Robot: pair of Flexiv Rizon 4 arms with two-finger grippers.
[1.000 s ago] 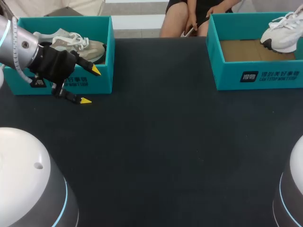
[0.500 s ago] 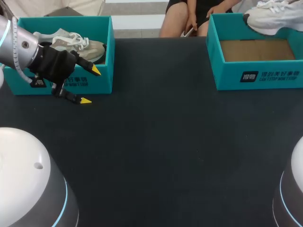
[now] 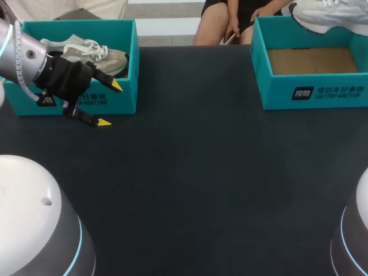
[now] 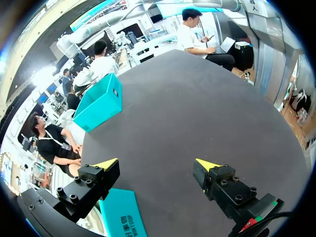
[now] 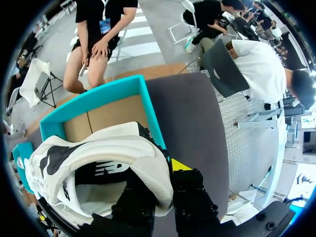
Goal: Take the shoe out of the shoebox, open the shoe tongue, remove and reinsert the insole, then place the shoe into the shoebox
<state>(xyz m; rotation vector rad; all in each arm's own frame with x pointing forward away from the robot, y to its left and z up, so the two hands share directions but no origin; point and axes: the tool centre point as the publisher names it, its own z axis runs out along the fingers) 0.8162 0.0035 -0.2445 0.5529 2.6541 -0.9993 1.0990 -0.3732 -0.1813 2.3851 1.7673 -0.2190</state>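
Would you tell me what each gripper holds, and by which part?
Right gripper: the white sneaker, by the padded collar of its opening. Left gripper: open, holding nothing.

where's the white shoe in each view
head view: white shoe at the far right, over the right box's back rim.
left wrist view: cannot tell; right box far ahead.
right wrist view: white shoe in the right claw, above the right box.
shared landmark: right box.
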